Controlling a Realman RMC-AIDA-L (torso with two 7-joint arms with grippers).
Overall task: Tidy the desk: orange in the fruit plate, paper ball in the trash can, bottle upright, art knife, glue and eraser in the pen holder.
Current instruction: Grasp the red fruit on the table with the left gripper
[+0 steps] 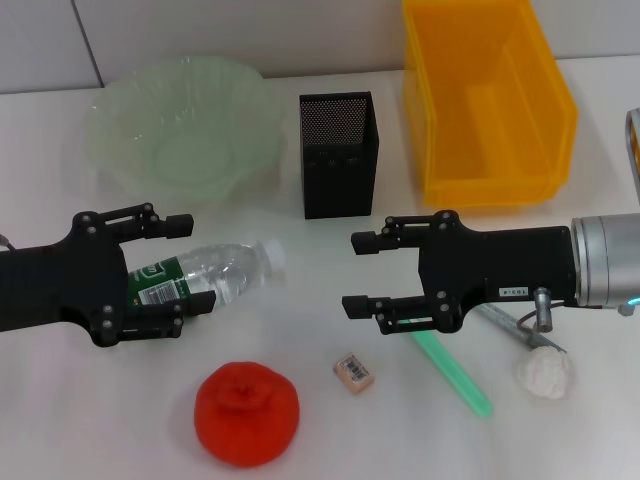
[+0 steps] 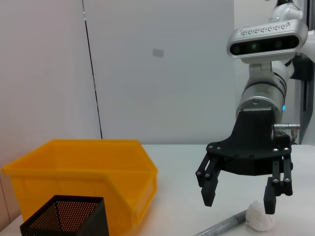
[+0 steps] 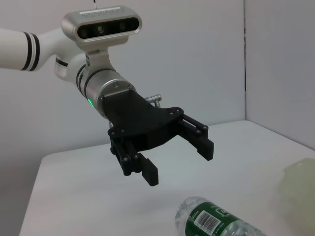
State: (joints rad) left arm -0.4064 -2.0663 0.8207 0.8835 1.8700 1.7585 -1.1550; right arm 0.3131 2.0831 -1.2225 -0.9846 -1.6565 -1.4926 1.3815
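Observation:
A clear water bottle [image 1: 215, 275] with a green label lies on its side at the left; it also shows in the right wrist view [image 3: 216, 222]. My left gripper [image 1: 195, 264] is open and hovers just above it [image 3: 178, 162], not touching. My right gripper [image 1: 351, 272] is open and empty above the table's middle [image 2: 241, 196]. A red-orange orange [image 1: 246, 413] sits at the front. An eraser [image 1: 353, 371], a green stick [image 1: 455, 375], a grey art knife [image 1: 510, 328] and a white paper ball [image 1: 545, 375] lie near the right arm.
A translucent green fruit plate [image 1: 185, 125] stands at the back left. A black mesh pen holder [image 1: 338, 155] stands at the back centre. A yellow bin [image 1: 487, 100] stands at the back right. White walls rise behind the table.

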